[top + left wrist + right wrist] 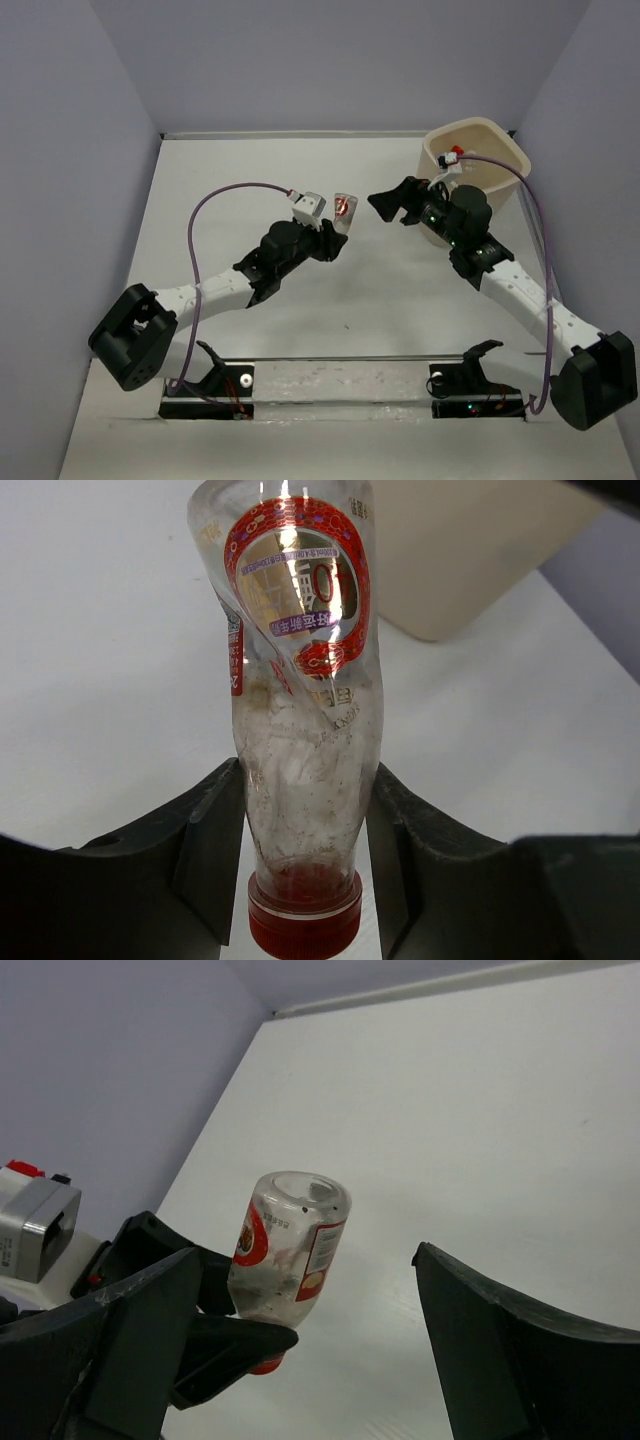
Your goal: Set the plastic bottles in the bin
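Observation:
One small clear plastic bottle [343,211] with a red cap and a red-white label is held above the table's middle. My left gripper [333,237] is shut on its lower body near the neck. In the left wrist view the bottle [300,680] stands between both fingers [210,850], cap towards the camera. My right gripper [392,204] is open and empty, just right of the bottle and facing it. In the right wrist view the bottle [290,1245] shows between my spread right fingers [500,1350]. The beige bin [505,160] stands at the back right, behind my right arm. Another bottle shows in the bin.
Grey walls close in the table on the left, back and right. A purple cable [215,200] loops above the left arm, another [540,230] runs along the right arm. A metal rail [340,385] with two black stands lies at the near edge.

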Available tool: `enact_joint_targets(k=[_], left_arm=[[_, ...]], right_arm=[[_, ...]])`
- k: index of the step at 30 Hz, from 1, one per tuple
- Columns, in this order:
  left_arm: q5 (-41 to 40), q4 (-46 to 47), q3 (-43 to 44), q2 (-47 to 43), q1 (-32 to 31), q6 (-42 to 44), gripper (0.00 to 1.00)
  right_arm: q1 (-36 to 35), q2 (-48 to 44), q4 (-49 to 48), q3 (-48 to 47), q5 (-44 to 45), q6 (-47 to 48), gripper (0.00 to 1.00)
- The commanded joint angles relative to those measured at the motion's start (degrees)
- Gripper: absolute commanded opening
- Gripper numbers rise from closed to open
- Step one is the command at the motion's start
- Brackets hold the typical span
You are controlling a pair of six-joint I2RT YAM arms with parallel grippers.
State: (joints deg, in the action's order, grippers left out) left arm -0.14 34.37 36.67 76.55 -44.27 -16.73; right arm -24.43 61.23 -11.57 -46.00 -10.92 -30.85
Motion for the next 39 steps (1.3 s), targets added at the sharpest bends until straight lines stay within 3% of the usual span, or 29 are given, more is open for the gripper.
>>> enact_joint_targets(k=[1, 9, 12, 15, 16, 17, 18, 20, 21, 24, 28, 33, 36, 39], left_arm=[[7.52, 8.08, -1.33, -2.81, -0.73, -2.69, 0.13], [11.48, 9.49, -2.12, -6.94, -1.17, -2.60, 0.13], [12.44, 9.58, -1.86, -7.03, -1.17, -2.69, 0.14], [13.67, 9.58, -1.25, -6.77, -1.26, -2.78, 0.20], [13.94, 9.58, -1.16, -6.77, -1.26, -2.95, 0.21], [14.29, 9.58, -1.07, -7.03, -1.26, -3.13, 0.23], [14.47, 9.49, -1.07, -7.55, -1.26, -3.13, 0.38], [14.91, 8.96, -1.07, -8.43, -1.26, -3.22, 0.59], [14.91, 8.79, -1.33, -9.83, -1.26, -3.31, 0.77], [14.12, 7.21, -1.51, -13.53, -1.26, -3.48, 0.99], [12.10, 2.99, -1.60, -19.94, -1.34, -3.49, 0.99], [8.50, -6.75, -1.51, -30.06, -1.34, -3.66, 0.99], [3.76, -15.45, 0.50, -36.89, -1.43, -3.40, 0.99], [0.76, -24.15, 4.19, -39.28, -1.43, -2.52, 0.99]], right_arm=[[-1.67, 6.87, -6.62, -3.83, -15.95, -3.16, 0.94], [-3.35, 12.51, -9.96, -3.39, -17.38, -5.45, 0.96], [-3.35, 13.56, -12.68, -4.18, -20.98, -6.76, 0.89], [-3.88, 14.79, -15.92, -4.71, -23.00, -9.48, 0.64], [-3.88, 15.05, -16.46, -4.98, -23.36, -9.93, 0.46], [-3.88, 15.14, -16.72, -5.24, -23.53, -10.19, 0.39], [-3.88, 14.88, -17.16, -5.33, -22.49, -10.63, 0.28], [-3.88, 14.01, -16.99, -5.59, -20.65, -10.20, 0.24], [-3.88, 12.70, -15.60, -6.73, -18.55, -8.71, 0.21], [-3.88, 9.36, -12.35, -10.23, -13.63, -5.37, 0.18], [-0.54, 5.23, -10.06, -16.12, -11.16, -2.56, 0.17], [3.15, 0.82, -1.98, -25.80, 5.44, 9.39, 0.17], [6.31, 0.55, 0.76, -27.91, 24.03, 18.00, 0.17], [10.09, 2.56, 0.94, -27.92, 35.74, 25.39, 0.17]])
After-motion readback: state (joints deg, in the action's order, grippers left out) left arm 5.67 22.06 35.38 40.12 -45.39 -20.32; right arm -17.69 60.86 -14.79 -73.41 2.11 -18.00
